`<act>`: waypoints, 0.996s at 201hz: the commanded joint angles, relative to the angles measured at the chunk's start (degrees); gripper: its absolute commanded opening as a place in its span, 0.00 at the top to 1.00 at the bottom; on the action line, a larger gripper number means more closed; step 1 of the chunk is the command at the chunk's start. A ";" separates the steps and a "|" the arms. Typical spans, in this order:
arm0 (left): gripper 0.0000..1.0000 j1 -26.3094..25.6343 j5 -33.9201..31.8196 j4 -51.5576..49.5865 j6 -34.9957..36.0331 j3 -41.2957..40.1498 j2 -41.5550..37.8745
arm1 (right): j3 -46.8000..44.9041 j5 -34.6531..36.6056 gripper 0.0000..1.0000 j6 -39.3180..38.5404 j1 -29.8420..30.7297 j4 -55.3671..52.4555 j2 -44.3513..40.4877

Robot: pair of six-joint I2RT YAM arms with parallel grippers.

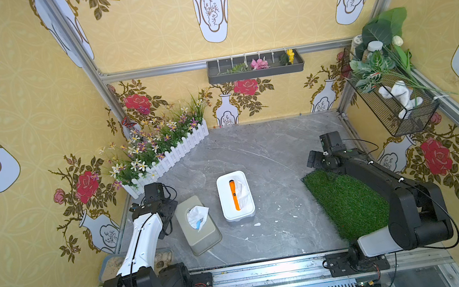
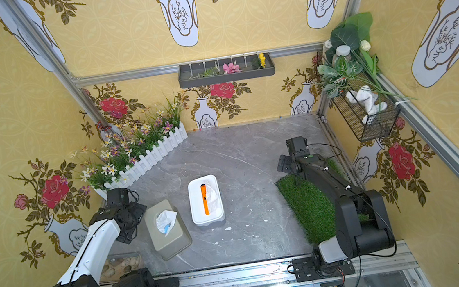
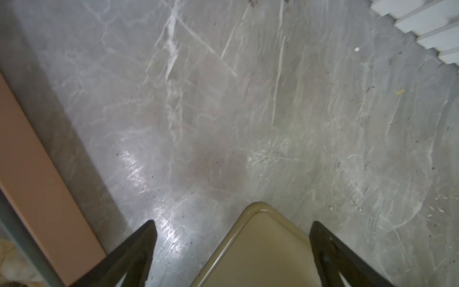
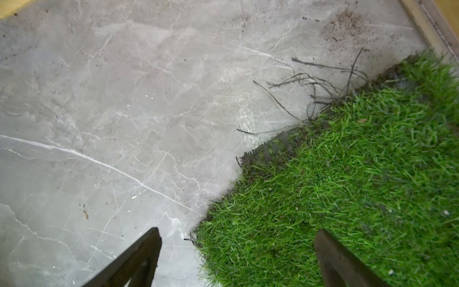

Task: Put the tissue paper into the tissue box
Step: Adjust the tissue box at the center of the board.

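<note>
Only both top views show tissue paper (image 1: 198, 215) in the tissue box (image 1: 205, 239); wrist views show left gripper (image 3: 232, 223) and right gripper (image 4: 239, 229) with jaws apart.

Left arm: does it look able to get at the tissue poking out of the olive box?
Probably yes: the open left hand hovers by the olive box, the tissue is close by, and nothing stands between them.

Our left hand (image 3: 232, 222) hangs low by the left edge of the desk (image 1: 257, 152), jaws spread wide, empty; our right hand (image 4: 239, 229) likewise by the right edge.
</note>
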 commanded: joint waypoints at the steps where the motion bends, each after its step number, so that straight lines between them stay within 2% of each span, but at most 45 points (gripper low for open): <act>1: 0.03 -1.16 3.27 2.30 -6.13 -2.90 -2.14 | -1.05 -0.74 0.03 -0.29 -0.03 2.94 0.33; 27: 0.04 -6.82 4.11 11.41 -10.64 -5.37 -0.39 | -0.59 -2.20 0.03 0.38 -0.03 4.34 2.30; 69: 0.04 -13.49 4.74 23.87 -15.60 -5.62 8.43 | 0.21 -3.69 0.03 0.83 0.06 4.88 3.46; 108: 0.04 -18.50 2.24 28.34 -18.18 -1.31 15.52 | 0.26 -3.88 0.03 0.80 0.14 4.22 2.58; 144: 0.04 -21.18 -0.18 30.15 -19.70 0.46 16.82 | 0.22 -3.68 0.03 0.49 0.19 4.57 1.34; 172: 0.03 -22.11 -1.73 30.64 -17.19 0.98 15.28 | 0.15 -4.10 0.03 -0.70 0.30 6.57 1.77; 200: 0.00 -22.10 -8.99 28.01 -3.68 1.40 8.90 | -0.88 -2.70 0.03 -2.39 0.48 11.19 1.33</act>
